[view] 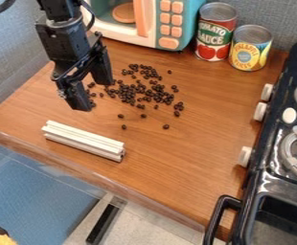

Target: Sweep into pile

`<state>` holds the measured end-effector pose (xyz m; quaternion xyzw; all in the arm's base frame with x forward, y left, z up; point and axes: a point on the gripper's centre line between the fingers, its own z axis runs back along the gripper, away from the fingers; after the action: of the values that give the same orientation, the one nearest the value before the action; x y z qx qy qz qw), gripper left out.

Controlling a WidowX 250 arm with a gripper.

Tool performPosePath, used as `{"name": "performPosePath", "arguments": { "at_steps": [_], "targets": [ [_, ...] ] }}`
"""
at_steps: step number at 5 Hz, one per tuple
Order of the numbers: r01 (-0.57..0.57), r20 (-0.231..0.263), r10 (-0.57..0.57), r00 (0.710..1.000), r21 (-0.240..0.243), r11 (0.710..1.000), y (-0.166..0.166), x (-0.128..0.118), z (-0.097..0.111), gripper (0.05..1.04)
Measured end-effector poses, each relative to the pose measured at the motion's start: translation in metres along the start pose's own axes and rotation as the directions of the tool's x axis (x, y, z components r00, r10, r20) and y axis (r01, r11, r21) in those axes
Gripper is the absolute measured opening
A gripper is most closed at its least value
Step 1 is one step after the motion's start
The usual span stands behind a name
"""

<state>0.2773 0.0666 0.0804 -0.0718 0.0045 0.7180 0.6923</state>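
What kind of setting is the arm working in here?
Probably a play kitchen set up in a lab or workroom: a toy-like microwave with peach buttons, a stove with burners and knobs, and two food cans on a wooden counter.

And here's the black arm [62, 33], dropping in from the top edge at upper left, wrist angled downward, and the gripper [93, 96] hangs below it, two fingers spread well apart, tips pointing down!

Bright, diffuse light, pale sheen across the wooden counter [189, 158], glints on the black stove [268, 143]
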Motion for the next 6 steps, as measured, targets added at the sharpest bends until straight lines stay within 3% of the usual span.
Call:
{"name": "performPosePath", "arguments": {
  "at_steps": [1, 2, 3, 4, 6],
  "targets": [
    [-0.004, -0.021, 0.004, 1.0, 0.032, 0.999, 0.002, -0.001, -0.009, 0.999],
    [-0.061, -0.137, 0.074, 0.988, 0.097, 0.993, 0.008, 0.007, -0.01, 0.999],
    [-0.077, -0.146, 0.092, 0.985, 0.109, 0.991, 0.015, 0.011, -0.013, 0.999],
    [-0.121, -0.132, 0.131, 0.983, 0.082, 0.989, 0.021, 0.019, -0.021, 0.999],
    [-0.129, -0.07, 0.132, 0.989, 0.043, 0.991, 0.039, 0.023, -0.049, 0.999]
  ]
}}
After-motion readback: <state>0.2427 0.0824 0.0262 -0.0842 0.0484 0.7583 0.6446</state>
